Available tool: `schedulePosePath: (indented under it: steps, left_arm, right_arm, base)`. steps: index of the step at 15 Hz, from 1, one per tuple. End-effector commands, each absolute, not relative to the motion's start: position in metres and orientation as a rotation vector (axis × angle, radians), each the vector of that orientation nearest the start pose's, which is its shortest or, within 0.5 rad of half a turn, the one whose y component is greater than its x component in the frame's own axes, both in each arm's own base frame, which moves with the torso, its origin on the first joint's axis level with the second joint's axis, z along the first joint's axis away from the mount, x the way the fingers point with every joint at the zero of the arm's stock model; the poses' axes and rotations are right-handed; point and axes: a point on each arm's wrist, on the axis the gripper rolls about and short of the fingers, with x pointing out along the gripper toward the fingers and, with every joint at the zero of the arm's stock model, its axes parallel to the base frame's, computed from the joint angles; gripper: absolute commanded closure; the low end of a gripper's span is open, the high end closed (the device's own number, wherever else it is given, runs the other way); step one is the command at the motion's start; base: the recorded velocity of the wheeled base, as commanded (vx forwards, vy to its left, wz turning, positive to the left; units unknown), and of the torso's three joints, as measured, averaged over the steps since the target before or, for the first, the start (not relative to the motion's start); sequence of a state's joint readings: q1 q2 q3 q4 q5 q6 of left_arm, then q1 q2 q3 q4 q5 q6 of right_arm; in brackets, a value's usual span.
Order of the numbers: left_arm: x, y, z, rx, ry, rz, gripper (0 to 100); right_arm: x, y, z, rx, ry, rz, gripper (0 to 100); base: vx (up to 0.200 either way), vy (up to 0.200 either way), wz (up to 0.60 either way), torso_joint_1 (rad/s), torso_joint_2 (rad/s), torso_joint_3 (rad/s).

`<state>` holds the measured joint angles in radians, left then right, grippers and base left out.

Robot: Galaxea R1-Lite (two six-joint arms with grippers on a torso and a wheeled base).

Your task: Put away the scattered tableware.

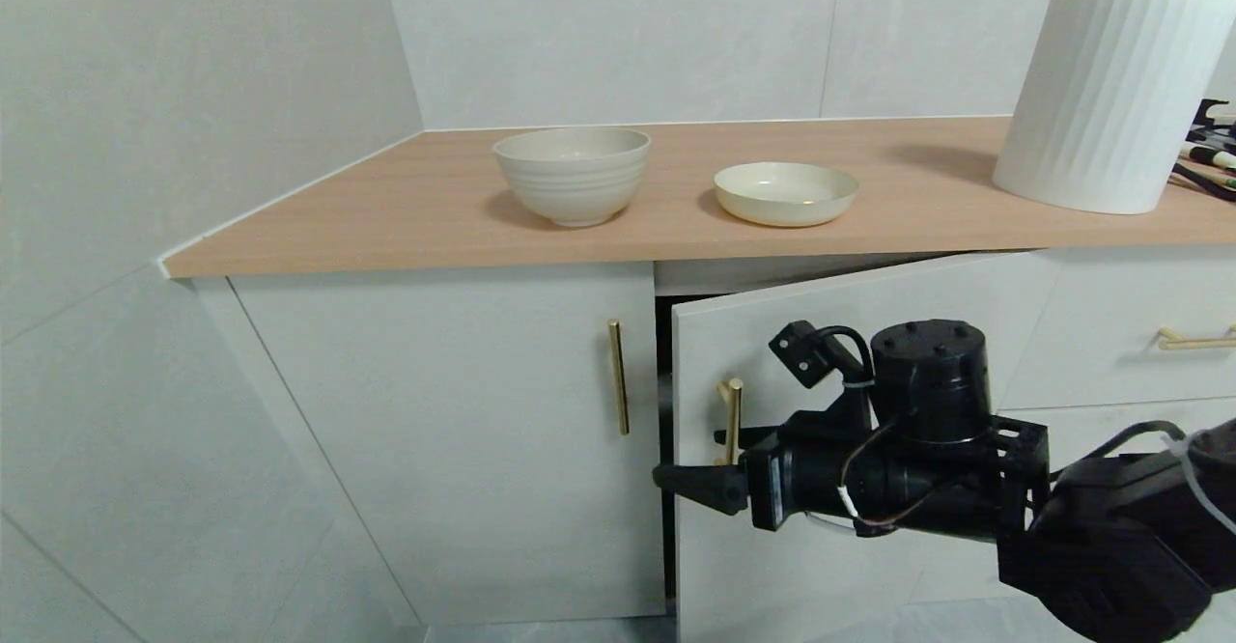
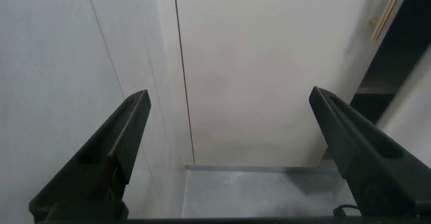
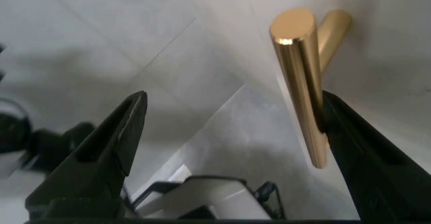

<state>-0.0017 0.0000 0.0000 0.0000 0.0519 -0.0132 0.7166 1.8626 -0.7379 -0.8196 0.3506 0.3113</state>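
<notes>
The counter [image 1: 406, 218] ran to a free front edge, with the wall closing its left end. The bowl [image 1: 572, 175] and plate [image 1: 785, 192] sat apart near that edge, with bare top around them and a tall ribbed tub [image 1: 1110, 93] well to the right. Below, the left door [image 1: 435, 431] was shut and the right door [image 1: 850, 305] stood ajar, leaving a dark gap. Both dishes lay well above the right hand [image 1: 688, 457], which was open at that door's handle [image 1: 731, 416]. The bar lay between its fingers, close against one, gripping nothing. The left hand [image 2: 229, 103] was spread wide and empty, facing the cabinet front and floor [image 2: 256, 190].
</notes>
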Motion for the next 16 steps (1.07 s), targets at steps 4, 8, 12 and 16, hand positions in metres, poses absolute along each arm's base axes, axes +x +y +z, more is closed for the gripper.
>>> schedulePosePath:
  steps: [4,8,12,16]
  left_arm:
    - [-0.023,0.001,0.075,-0.006,0.0,0.049,0]
    - [-0.023,0.001,0.076,0.041,-0.002,0.048,0]
    - [-0.039,-0.004,0.135,0.008,-0.042,-0.195,0]
    - [-0.005,-0.01,0.197,-0.044,0.147,-0.486,0]
  right_arm:
    - [0.212,0.204,0.134,0.215,0.481,1.02,0]
    - [0.205,0.201,0.13,0.215,0.511,1.07,0]
    - [0.201,0.201,0.128,0.213,0.531,1.105,0]
    - [0.188,0.204,0.124,0.2,0.557,1.15,0]
  base:
    - [0.0,0.0,0.0,0.0,0.0,0.0]
    - [0.0,0.0,0.0,0.0,0.0,0.0]
    - [0.0,0.0,0.0,0.0,0.0,0.0]
    - [0.0,0.0,0.0,0.0,0.0,0.0]
